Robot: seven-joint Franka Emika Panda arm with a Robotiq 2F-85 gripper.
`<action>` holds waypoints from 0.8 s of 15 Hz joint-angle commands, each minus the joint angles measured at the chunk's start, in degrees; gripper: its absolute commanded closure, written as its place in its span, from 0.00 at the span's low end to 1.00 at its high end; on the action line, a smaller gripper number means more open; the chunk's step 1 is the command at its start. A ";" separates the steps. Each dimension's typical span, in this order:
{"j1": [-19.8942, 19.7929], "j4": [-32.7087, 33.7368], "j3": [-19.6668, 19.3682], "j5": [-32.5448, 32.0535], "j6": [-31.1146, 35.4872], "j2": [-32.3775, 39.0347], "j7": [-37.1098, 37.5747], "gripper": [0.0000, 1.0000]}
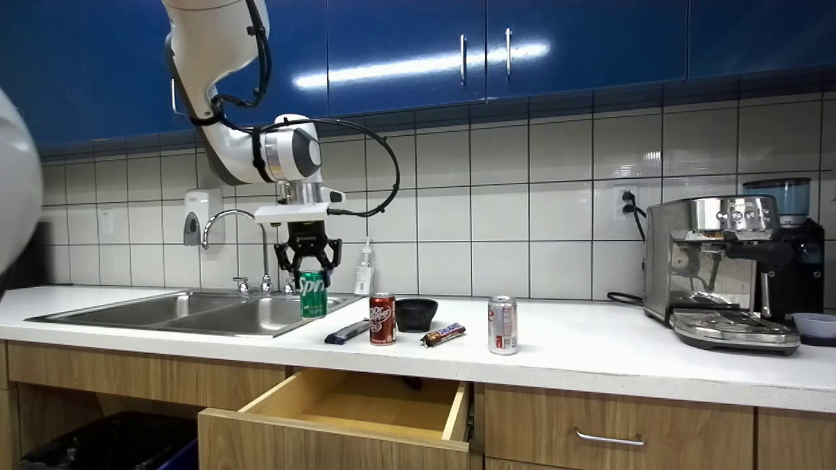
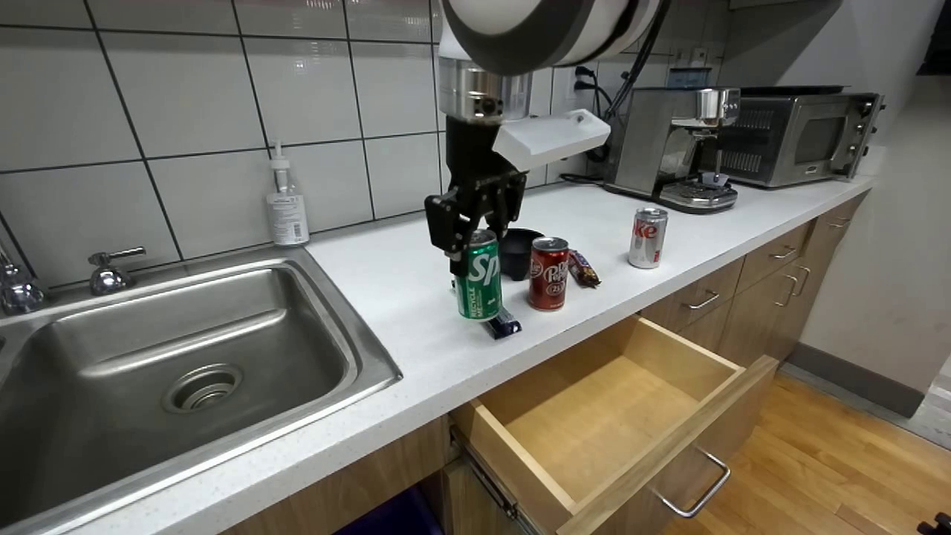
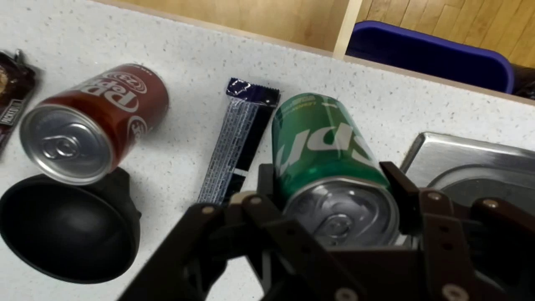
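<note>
Sprite pull tab [image 3: 337, 226], wrist view only

in an exterior view the gripper [image 1: 313, 279] covers some of the green sprite can [image 1: 314, 301], and i can't make out the tiny dark shape [image 1: 413, 383] at the back of the drawer [image 1: 366, 408]. in the wrist view the gripper hides one end of the wrapped bar [image 3: 236, 146], its fine print too small to read, and the left edge cuts the brown wrapper [image 3: 14, 92].
</note>
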 commanded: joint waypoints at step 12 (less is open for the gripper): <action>-0.58 -18.96 1.89 1.17 7.21 -13.70 0.66 0.62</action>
